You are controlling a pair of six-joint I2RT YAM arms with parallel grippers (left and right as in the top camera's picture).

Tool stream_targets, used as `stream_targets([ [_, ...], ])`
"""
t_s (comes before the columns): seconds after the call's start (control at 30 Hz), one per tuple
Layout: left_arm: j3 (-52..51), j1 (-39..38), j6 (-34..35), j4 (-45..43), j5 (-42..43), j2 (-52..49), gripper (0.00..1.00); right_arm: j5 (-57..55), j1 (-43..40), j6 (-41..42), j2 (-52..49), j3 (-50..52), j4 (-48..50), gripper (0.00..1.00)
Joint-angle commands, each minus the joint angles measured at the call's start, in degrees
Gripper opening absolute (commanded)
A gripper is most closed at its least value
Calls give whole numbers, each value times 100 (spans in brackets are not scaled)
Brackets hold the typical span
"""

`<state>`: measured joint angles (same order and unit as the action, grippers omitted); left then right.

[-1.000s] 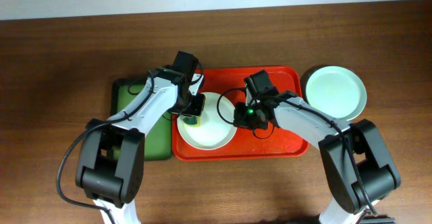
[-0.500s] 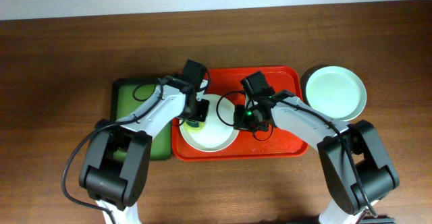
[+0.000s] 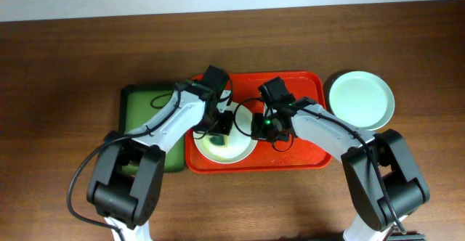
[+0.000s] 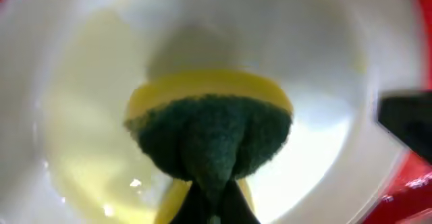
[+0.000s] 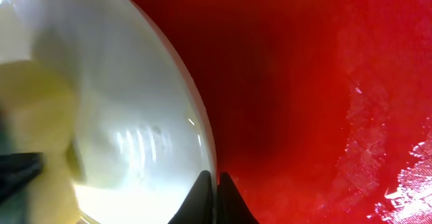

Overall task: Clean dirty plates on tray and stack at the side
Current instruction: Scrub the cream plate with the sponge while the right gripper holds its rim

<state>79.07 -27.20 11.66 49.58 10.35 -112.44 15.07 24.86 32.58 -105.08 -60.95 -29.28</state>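
Left claw (image 3: 220, 128) clamped on sponge (image 4: 209, 140), right claw (image 5: 216, 182) pinching the plate (image 3: 237, 147) by its rim: we should press flat, sweep wide.

Both arms reach inward over the counter, elbows spread wide, wrists tipped down and nearly meeting. The left gripper (image 3: 219, 131) is clamped on a sponge (image 4: 209, 133). The right gripper (image 3: 253, 125) pinches the rim of the cream-white plate (image 3: 234, 149), jaws almost touching.

We log: large tray (image 3: 305, 152) mid-frame on the tabletop (image 3: 65, 59); left plate (image 3: 236, 149) in its left half, sponge (image 4: 209, 140) on it; small tray (image 3: 136, 104) just left; right plate (image 3: 360, 99) just right.
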Motion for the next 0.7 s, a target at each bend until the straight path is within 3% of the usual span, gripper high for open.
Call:
stream_targets([
  [0.0, 828, -24, 46, 376, -487, 258, 0, -35, 68, -13, -42, -101, 13, 4],
  [0.2, 643, -87, 50, 240, -1187, 238, 0, -35, 68, -13, -42, -101, 11, 4],
  [0.23, 518, -87, 50, 83, -1187, 221, 0, -35, 68, -15, -42, -101, 11, 7],
  [0.3, 280, -87, 50, -223, -1185, 153, 0, -35, 68, -15, -42, -101, 9, 29],
  [0.4, 83, -87, 50, -485, -1172, -31, 0, -33, 37, -15, -39, -157, -2, 35],
  [0.43, 61, -87, 48, -525, -1174, -151, 0, -33, 15, -15, -39, -227, -42, 33],
  [0.57, 61, -87, 50, -632, -1165, -461, 0, -35, 20, -17, -39, -260, -59, 4],
  [0.67, 61, -90, 48, -654, -1038, -643, 0, -33, 20, -15, -39, -260, -81, 4],
])
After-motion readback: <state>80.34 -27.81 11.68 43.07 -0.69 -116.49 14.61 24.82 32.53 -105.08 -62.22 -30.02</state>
